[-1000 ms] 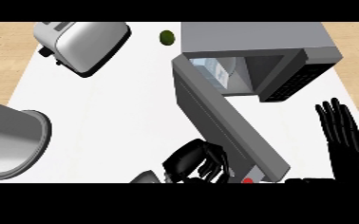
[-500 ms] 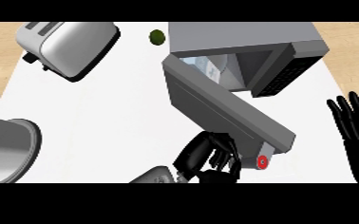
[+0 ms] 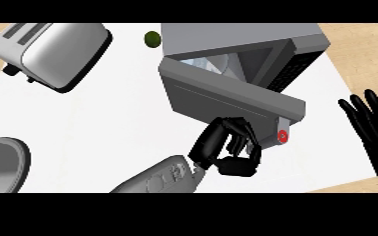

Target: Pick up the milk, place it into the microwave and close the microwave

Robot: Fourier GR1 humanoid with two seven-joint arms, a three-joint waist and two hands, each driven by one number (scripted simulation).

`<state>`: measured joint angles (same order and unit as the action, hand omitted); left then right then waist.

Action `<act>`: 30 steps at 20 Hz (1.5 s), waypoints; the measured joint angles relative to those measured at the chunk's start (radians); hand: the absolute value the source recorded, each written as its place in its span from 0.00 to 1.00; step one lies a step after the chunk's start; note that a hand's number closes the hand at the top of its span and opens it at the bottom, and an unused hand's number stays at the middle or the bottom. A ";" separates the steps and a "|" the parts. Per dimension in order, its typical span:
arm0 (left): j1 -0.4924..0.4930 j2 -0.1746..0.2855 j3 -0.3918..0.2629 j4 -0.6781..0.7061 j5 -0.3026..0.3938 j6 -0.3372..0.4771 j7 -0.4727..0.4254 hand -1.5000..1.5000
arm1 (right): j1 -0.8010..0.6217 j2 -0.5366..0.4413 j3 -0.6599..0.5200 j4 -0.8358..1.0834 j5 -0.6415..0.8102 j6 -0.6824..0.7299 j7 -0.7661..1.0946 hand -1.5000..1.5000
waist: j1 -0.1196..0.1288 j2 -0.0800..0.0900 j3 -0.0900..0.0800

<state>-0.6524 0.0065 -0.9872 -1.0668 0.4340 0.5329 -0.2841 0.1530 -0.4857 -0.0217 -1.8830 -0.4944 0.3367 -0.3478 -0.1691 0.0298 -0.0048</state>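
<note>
Microwave door (image 3: 221,95) ajar, touching left hand (image 3: 232,150) just ahead; fingers curled together, empty, apparently knuckling it shut.

A white counter top (image 3: 96,125) fills most of the frame. A tan surface (image 3: 354,40) borders it at upper right and lower right.

toaster (image 3: 55,52) upper left | round green item (image 3: 153,39) near it | grey vessel (image 3: 10,164) left edge
</note>
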 measured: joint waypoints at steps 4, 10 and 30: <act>-0.071 -0.002 0.027 0.039 0.073 0.036 0.003 1.00 | -0.020 -0.021 -0.012 -0.019 -0.047 0.021 0.024 0.00 | -0.031 0.007 0.001; -0.160 -0.007 0.084 0.111 0.177 0.068 0.003 1.00 | -0.040 -0.035 -0.009 -0.049 -0.107 0.041 0.058 0.00 | -0.073 0.022 0.000; -0.221 -0.007 0.190 0.189 0.411 0.067 -0.209 1.00 | -0.107 -0.107 -0.050 -0.107 -0.241 0.061 0.145 0.00 | -0.139 0.042 0.001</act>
<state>-0.8734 -0.0004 -0.7971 -0.8779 0.8449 0.6002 -0.4931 0.0456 -0.5927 -0.0713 -1.9903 -0.7357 0.3978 -0.2028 -0.3081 0.0718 -0.0037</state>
